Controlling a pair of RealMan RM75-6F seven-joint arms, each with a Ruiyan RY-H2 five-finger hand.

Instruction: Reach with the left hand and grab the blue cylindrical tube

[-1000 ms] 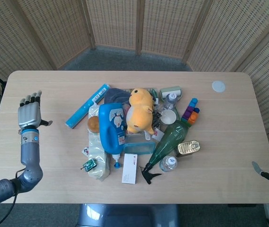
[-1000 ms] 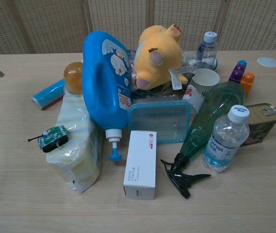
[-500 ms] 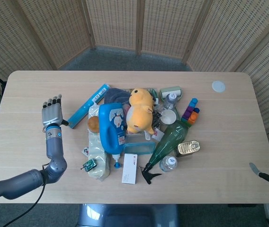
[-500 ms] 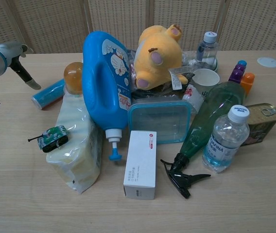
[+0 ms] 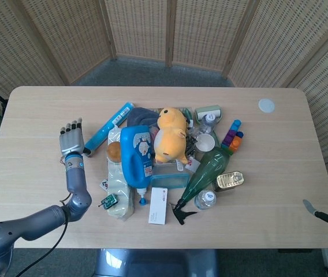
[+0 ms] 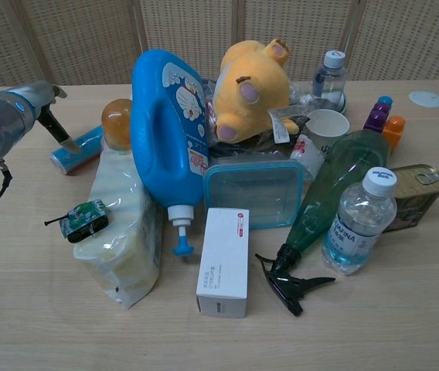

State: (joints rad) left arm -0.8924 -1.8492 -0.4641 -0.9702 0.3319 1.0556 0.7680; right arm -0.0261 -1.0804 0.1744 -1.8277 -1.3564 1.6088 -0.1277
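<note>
The blue cylindrical tube (image 5: 107,128) lies slanted on the table at the left edge of the pile, its lower end pointing to the front left. In the chest view only that end of the tube (image 6: 76,149) shows, beside an orange-capped jar. My left hand (image 5: 71,137) is open with fingers spread, just left of the tube's lower end. In the chest view its fingers (image 6: 59,127) hang right over that end; contact cannot be told. Only a sliver of my right hand (image 5: 324,214) shows at the table's front right edge.
A dense pile fills the middle: a blue detergent bottle (image 5: 136,156), a yellow plush (image 5: 171,134), a green spray bottle (image 5: 205,173), a white box (image 5: 158,205), a pale wrapped pack (image 6: 123,224) and a toy tank (image 6: 84,219). A white disc (image 5: 266,105) lies at the back right.
My left hand has travelled right from the table's left side to the tube's lower end. The right arm has barely moved. Nothing in the pile has shifted.
</note>
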